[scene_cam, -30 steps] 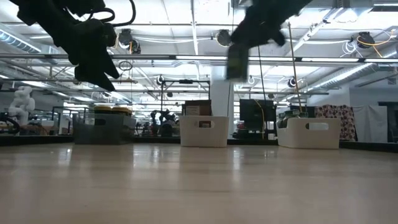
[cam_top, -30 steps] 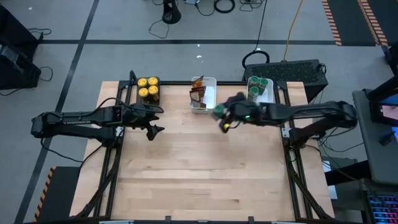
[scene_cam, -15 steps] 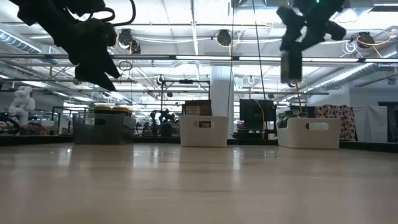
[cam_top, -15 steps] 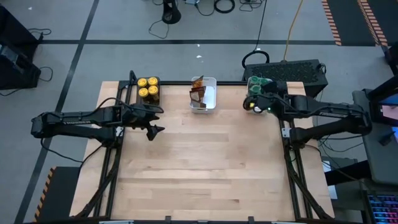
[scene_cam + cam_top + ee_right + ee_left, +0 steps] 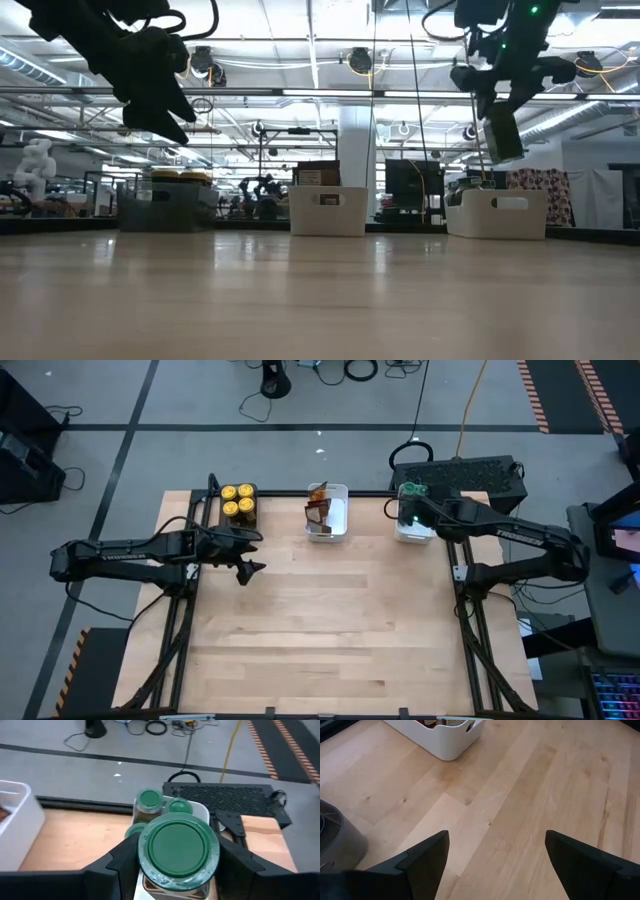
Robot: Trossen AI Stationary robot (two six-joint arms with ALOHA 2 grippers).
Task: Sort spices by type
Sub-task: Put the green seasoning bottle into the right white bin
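closest to my right wrist camera, my right gripper point(image 5: 177, 865) is clamped on a green-lidded jar point(image 5: 178, 847), held aloft directly above the white tray point(image 5: 202, 812) at the table's far right corner. just beyond the held jar, more green-lidded jars point(image 5: 150, 800) sit in that tray. from table height the jar point(image 5: 503, 132) hangs above the tray point(image 5: 497, 213), not touching it.

my left gripper point(image 5: 243, 560) waits over the left half of the table, fingers spread wide and empty. farther back along the far edge, the yellow-lidded jars point(image 5: 238, 500) stand together in the dark tray point(image 5: 240, 519), and the brown-orange packets point(image 5: 318, 508) lean in the middle white tray point(image 5: 340, 520).

i judge this to be the placing step for a green jar, late in the sort, since no spices show loose on the wood. the next move calls for a straight descent into a free spot among the jars, then letting go.
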